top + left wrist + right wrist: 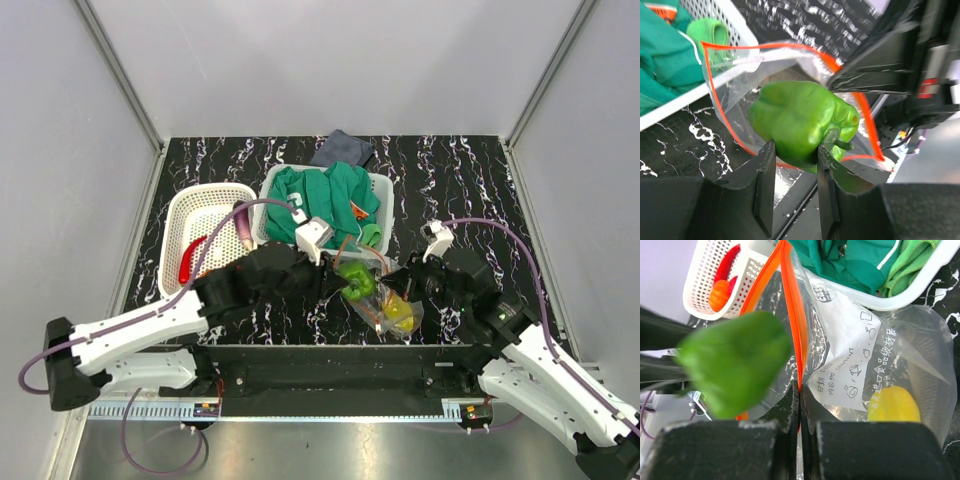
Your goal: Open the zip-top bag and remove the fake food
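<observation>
From above: the white perforated basket (175,215) on the left holds a red chili (190,258) and a purple piece (243,225). Just beside it, a second basket (383,187) is stuffed with a green garment (325,200), and a dark cloth (342,148) lies right behind. In front, the zip-top bag (385,305) sits between both arms, with a yellow piece (400,316) inside and a green pepper (357,282) at its mouth. Black marbled surface (460,180), pale walls (350,60) on three sides.

Left wrist now: the left pincer (796,150) is clamped on the green pepper (800,120), one finger on each flank. The bag's orange-red zip strip (785,47) loops wide open around it. The garment basket's corner shows top left.

Right wrist: the right pincer (799,405) is pinched tight on the zip strip, with bag film and a white printed label (845,360) fanning out above. The yellow piece (894,404) lies down in the bag. The pepper, blurred, sits left of the strip. Far off, an orange round piece (720,295) rests in the perforated basket with the chili.
</observation>
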`<state>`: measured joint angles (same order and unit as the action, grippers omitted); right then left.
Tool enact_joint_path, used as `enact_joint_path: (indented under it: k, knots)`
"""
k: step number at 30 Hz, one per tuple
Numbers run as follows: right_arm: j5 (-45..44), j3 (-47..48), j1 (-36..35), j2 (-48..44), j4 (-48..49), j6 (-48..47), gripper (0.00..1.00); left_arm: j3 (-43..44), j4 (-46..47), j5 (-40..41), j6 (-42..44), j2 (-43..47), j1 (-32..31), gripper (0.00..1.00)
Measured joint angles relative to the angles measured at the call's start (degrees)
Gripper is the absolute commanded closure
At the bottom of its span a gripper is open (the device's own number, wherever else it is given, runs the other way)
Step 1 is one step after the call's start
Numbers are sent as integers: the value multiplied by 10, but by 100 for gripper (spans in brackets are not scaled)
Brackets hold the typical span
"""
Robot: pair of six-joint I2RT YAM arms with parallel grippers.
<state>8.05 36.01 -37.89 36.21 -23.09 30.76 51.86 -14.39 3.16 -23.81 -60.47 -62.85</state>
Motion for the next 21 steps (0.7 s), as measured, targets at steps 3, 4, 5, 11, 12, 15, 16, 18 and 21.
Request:
enact_joint_path:
  k: [3,4,5,11,12,15,16,18,21]
  knots:
    - [-2,1,0,10,0,-6,100,0,-8,6,-7,34,6,100]
    - [-5,1,0,13,0,-8,100,0,-15,11,-14,44,12,100]
    - [-8,1,0,15,0,-10,100,2,-23,16,-22,55,22,100]
    - [-16,1,0,26,0,-19,100,20,-67,49,-78,109,118,100]
    - [-16,1,0,30,0,-21,100,24,-71,55,-80,120,130,100]
    - [-16,1,0,37,0,-25,100,43,-96,73,-80,143,162,100]
    - [-16,1,0,38,0,-25,100,52,-108,82,-80,144,173,100]
    - [-16,1,0,38,0,-27,100,70,-131,104,-80,142,195,100]
    - [-16,1,0,36,0,-27,100,90,-174,148,-81,127,250,100]
